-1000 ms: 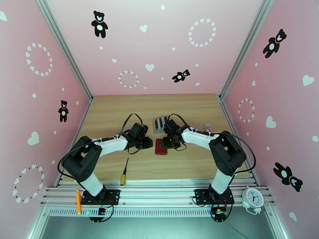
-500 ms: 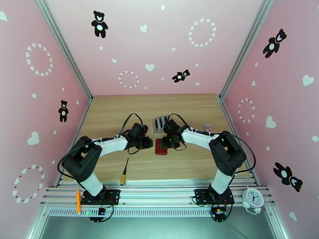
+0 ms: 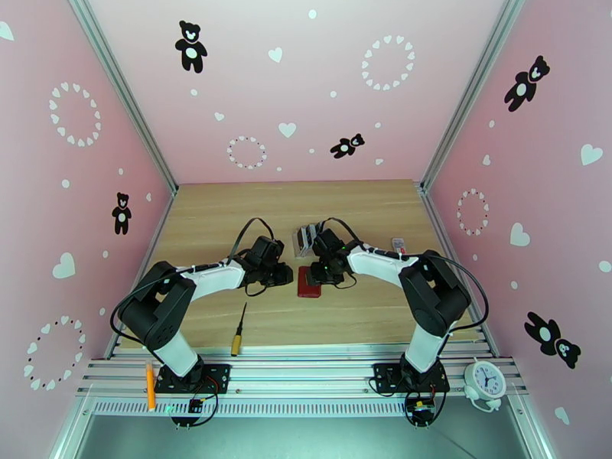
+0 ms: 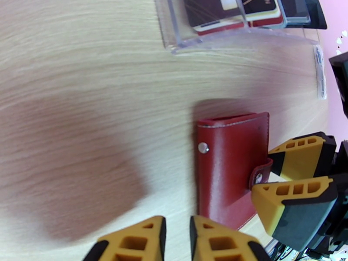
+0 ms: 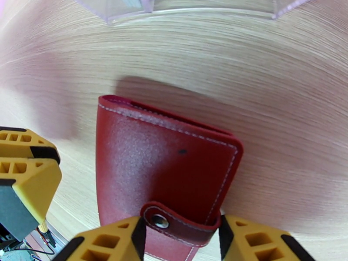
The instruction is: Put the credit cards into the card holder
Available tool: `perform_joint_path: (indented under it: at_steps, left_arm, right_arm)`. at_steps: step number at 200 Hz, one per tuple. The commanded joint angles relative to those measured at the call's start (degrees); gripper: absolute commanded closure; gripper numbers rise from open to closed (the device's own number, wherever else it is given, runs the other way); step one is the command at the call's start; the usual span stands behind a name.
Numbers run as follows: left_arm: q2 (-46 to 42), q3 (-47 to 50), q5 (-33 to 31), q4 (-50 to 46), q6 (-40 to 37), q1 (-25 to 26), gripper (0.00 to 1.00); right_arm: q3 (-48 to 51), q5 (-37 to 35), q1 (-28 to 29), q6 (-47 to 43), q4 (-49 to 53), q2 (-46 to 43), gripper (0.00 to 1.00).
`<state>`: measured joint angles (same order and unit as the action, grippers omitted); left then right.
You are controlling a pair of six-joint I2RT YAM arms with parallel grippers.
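From above, the card holder (image 3: 309, 282) is seen lying closed on the table (image 3: 222, 216) between the left gripper (image 3: 284, 275) and right gripper (image 3: 325, 275), its long axis running near-to-far. A clear rack (image 3: 306, 239) stands just beyond it. In the left wrist view, bare wood is left open beside the holder's stitched edge, and the left fingers (image 4: 150, 240) are held almost pressed together, empty. In the right wrist view, the right fingers (image 5: 113, 242) are spread either side of the snap tab (image 5: 180, 222).

Screwdriver (image 3: 238, 338), clock (image 3: 484, 380), clear rack (image 3: 306, 239)
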<state>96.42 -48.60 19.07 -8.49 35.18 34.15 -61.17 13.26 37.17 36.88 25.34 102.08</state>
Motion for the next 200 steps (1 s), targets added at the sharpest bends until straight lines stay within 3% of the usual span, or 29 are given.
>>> perform_joint_path:
  at_steps: [1,121,161,176,200]
  left_arm:
    - [-1.5,-0.1,0.2,-0.5,-0.3,-0.5,0.76]
    - [-4.8,-2.4,-1.7,-5.6,-2.8,-2.0,0.75]
    - [-7.0,-4.3,-2.8,-9.3,-4.8,-3.6,0.65]
    - [-8.2,-5.2,-3.9,-10.8,-5.7,-4.3,0.5]
    - [-9.9,-6.9,-5.0,-12.7,-6.9,-5.6,0.38]
  right_arm:
    - [-1.5,0.3,0.4,-0.3,0.5,0.2,0.5]
    - [-1.2,-4.2,-1.0,-2.5,3.7,-4.8,0.5]
    - [-1.2,-3.7,-2.4,-4.7,3.5,-7.5,0.49]
    - [-1.4,-3.3,-3.1,-5.7,3.2,-8.7,0.48]
    - [-2.0,-3.9,-4.6,-7.0,3.6,-10.9,0.47]
